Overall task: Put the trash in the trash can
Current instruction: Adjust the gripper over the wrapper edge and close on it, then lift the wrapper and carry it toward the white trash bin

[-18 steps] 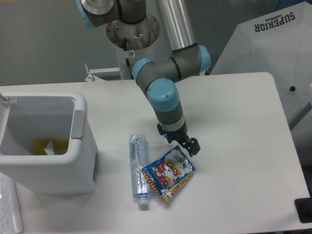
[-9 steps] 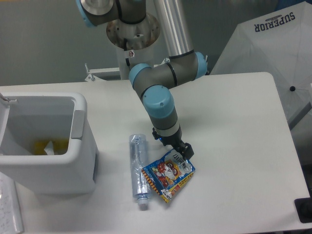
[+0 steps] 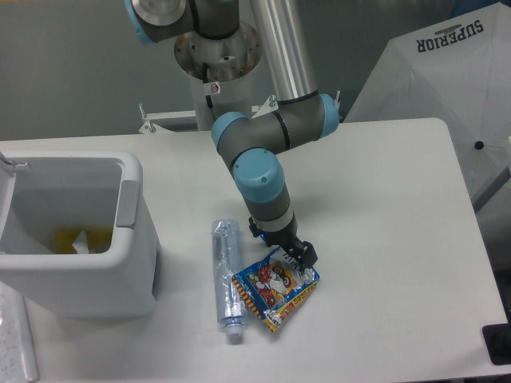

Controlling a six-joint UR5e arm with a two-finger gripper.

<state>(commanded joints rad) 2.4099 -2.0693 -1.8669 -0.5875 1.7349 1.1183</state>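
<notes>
The blue-and-yellow snack bag (image 3: 275, 289) lies flat on the white table, near the front. Just left of it, touching its corner, lies the clear crushed bottle (image 3: 226, 279), cap end toward the front. My gripper (image 3: 284, 248) points down at the bag's upper edge, and its dark fingertips (image 3: 307, 255) are at or just above the foil. The jaws look open, and nothing is lifted. The white trash can (image 3: 80, 281) stands at the left, open on top, with a grey panel (image 3: 126, 203) on its right inner side.
Yellow and white scraps (image 3: 78, 238) lie inside the can. A white fabric cover marked SUPERIOR (image 3: 447, 80) rises at the right rear. A black object (image 3: 497, 343) sits at the table's front right corner. The arm's base column (image 3: 217, 56) stands behind.
My gripper has moved down and slightly left, from above the bag's right corner to its upper edge. Bag and bottle have not moved.
</notes>
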